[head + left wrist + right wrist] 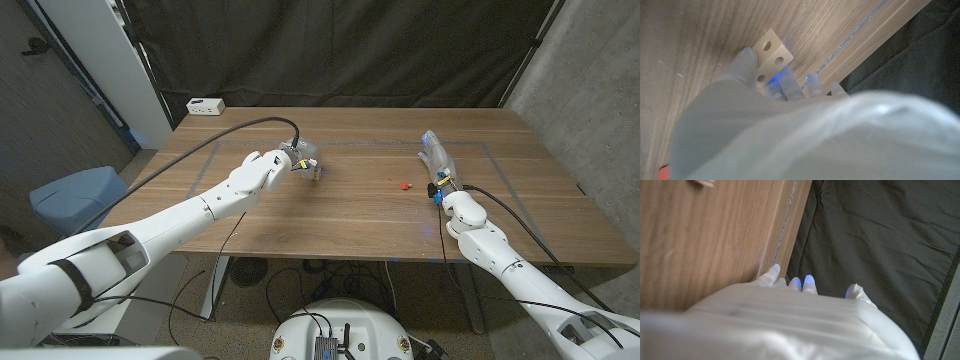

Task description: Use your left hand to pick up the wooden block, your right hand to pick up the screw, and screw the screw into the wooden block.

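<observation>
Head view: the left robot hand (298, 155) reaches over the counter (350, 215) toward its middle, left of centre, and its fingers close around the wooden block (316, 170). In the left wrist view the block (771, 56) sits on the counter with round holes in its face, a thumb against one side and fingertips (812, 82) against the other; whether it is lifted cannot be told. The right robot hand (437, 160) stands nearer the right edge, fingers stretched straight and slightly apart, holding nothing. The red screw (404, 185) lies on the counter between the two hands, just beside the right one, not touching it. A white box (206, 105) sits at the far left corner.
</observation>
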Controlling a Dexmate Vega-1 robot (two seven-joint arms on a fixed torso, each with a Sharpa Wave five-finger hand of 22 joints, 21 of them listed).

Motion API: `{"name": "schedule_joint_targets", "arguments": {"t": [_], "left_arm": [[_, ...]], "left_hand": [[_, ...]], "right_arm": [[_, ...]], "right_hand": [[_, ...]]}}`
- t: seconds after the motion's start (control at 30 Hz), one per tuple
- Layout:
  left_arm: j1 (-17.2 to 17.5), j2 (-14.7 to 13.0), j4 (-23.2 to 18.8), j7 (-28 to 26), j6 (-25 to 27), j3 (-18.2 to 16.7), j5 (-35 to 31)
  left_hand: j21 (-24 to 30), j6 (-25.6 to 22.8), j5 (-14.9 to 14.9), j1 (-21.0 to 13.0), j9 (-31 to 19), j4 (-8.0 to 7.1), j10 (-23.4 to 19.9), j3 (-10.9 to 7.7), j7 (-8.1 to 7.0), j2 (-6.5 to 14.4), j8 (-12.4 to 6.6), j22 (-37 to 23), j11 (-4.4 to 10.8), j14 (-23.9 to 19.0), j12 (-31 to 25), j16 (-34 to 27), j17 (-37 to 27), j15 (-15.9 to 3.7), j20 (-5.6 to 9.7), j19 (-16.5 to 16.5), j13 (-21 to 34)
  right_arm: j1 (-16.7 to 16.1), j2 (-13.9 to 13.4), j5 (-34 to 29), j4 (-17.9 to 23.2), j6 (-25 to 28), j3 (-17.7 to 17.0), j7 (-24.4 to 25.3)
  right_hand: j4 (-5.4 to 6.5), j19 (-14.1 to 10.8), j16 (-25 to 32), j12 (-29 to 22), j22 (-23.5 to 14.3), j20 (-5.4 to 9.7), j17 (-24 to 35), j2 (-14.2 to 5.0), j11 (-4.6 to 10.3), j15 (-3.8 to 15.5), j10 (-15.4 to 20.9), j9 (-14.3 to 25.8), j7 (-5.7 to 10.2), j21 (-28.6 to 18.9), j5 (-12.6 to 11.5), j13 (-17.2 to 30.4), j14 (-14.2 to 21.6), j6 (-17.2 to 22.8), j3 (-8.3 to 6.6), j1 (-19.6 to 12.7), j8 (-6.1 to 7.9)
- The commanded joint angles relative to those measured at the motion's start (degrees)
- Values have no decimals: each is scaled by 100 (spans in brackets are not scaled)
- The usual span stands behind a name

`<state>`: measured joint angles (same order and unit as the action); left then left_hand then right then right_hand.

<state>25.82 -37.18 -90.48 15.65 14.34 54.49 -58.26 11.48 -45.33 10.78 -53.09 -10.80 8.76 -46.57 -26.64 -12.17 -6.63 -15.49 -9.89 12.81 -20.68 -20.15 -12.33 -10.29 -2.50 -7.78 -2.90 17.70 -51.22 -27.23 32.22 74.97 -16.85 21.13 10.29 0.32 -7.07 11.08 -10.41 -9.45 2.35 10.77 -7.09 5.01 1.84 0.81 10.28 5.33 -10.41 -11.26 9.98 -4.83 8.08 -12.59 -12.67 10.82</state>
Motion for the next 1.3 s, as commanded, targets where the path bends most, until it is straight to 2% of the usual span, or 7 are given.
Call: {"name": "schedule_joint_targets", "arguments": {"t": [0.03, 0.83, 1.3], "left_arm": [[21, 13, 11, -118, 51, 6, 5], [188, -131, -371, -179, 280, -180, -37], [389, -24, -576, -471, 620, -480, 264]], "left_hand": [[4, -117, -17, -83, -14, 10, -128, 43, -10, -1, -28, -12, -9, -92, -45, -55, -13, -583, 16, -59, 46], [0, -301, -27, -94, -13, -6, -276, 105, -8, 16, -31, -12, -7, -192, -52, -52, -18, -629, 52, -128, 92], [-1, -387, -31, -93, -12, -15, -338, 136, -7, 27, -29, -11, -8, -243, -48, -52, -20, -643, 62, -164, 112]], "right_arm": [[0, 1, -4, -8, 6, 5, -3], [-37, -76, -7, 87, 26, -15, -31], [-13, -140, -55, 150, 45, -3, -67]], "right_hand": [[-9, -32, 18, -25, -18, -2, 13, -18, 24, 43, 0, 6, -26, -37, 10, 33, -26, 30, -34, 37, -6], [-13, -41, 17, -24, -18, 10, 14, -17, 22, 47, -2, 7, -28, -40, 11, 34, -28, 42, -51, 50, -2], [-19, -44, 16, -22, -18, 9, 13, -14, 12, 47, -8, 7, -26, -40, 12, 34, -28, 40, -62, 57, -4]]}}
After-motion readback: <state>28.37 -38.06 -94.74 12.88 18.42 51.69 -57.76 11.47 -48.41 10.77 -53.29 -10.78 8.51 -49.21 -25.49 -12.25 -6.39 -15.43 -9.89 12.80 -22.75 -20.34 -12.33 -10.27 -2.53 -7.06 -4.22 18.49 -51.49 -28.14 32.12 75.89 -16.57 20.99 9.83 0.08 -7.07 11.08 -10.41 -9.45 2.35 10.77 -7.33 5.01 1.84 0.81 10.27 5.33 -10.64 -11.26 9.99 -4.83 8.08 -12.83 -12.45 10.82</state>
